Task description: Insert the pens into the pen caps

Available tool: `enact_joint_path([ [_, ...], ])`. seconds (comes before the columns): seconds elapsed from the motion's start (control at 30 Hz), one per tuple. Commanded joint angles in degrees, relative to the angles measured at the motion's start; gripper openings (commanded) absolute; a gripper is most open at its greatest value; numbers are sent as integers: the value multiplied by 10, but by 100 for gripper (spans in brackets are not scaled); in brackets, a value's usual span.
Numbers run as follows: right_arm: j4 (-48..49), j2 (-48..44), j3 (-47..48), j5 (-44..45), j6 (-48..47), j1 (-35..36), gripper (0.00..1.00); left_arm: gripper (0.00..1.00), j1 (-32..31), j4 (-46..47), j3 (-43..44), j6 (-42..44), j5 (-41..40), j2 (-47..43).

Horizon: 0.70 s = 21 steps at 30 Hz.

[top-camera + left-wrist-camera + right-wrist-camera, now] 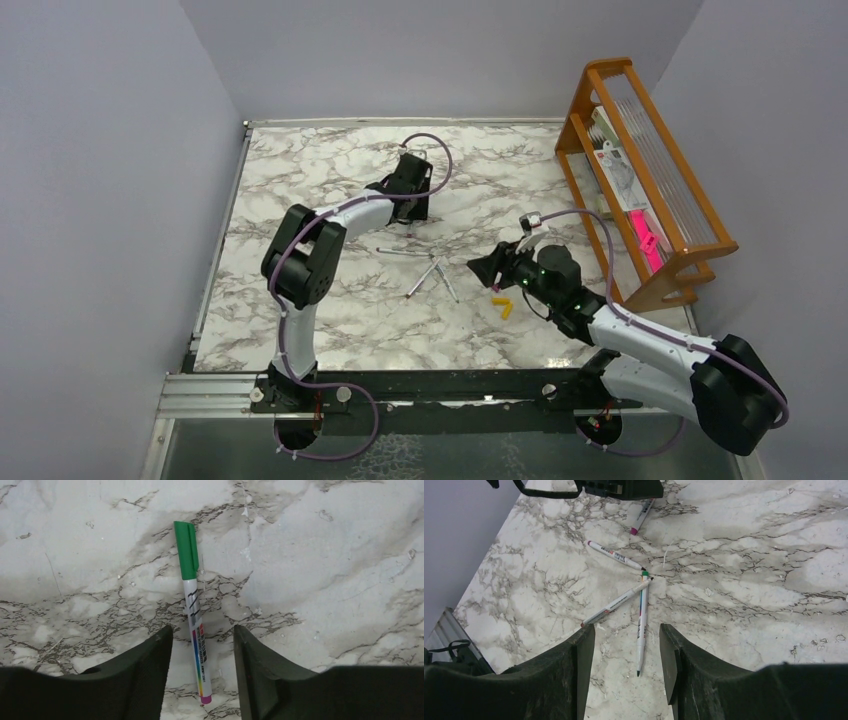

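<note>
In the left wrist view a silvery pen (196,630) lies on the marble table with a green cap (186,550) on its far end and a magenta tip at its near end. My left gripper (202,650) is open, its fingers on either side of that pen and not touching it. In the right wrist view three uncapped pens lie in a loose fan: one far (615,555), one slanted (616,602), and one (642,622) pointing between the fingers of my open, empty right gripper (626,650). Two yellow-orange caps (503,306) lie beside the right gripper (482,268). The magenta cap is partly in view.
A wooden rack (640,170) holding packets stands at the table's right edge. Grey walls close in the left, back and right sides. A metal rail (220,392) runs along the near edge. The left arm (340,215) stretches towards the far middle of the table.
</note>
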Motion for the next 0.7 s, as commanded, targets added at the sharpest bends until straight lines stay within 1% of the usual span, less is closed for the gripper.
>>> enact_joint_path([
  [0.0, 8, 2, 20, -5, 8, 0, 51, 54, -14, 118, -84, 63, 41, -93],
  [0.07, 7, -2, 18, 5, 14, 0, 51, 58, -28, 176, -143, 96, 43, -145],
  [0.13, 5, -5, 17, 10, 18, 0, 50, 60, -43, 226, -200, 120, 43, -193],
  [0.2, 4, -6, 18, 13, 18, 0, 50, 60, -55, 240, -248, 132, 46, -230],
  [0.27, 1, -7, 21, 15, 14, 1, 50, 60, -65, 228, -276, 134, 50, -250],
  [0.3, 1, -6, 23, 17, 11, 0, 50, 59, -77, 223, -291, 148, 51, -261],
  [0.43, -5, 13, 38, 22, 1, 0, 47, 58, -155, 187, -327, 206, 9, -289],
  [0.53, -7, 27, 48, 20, -1, 0, 46, 53, -183, 142, -323, 215, -14, -274],
  [0.6, -4, 30, 50, 18, -1, 0, 45, 52, -192, 129, -319, 208, -27, -258],
  [0.67, -6, 31, 53, 15, -2, 1, 45, 53, -194, 125, -321, 196, -24, -249],
])
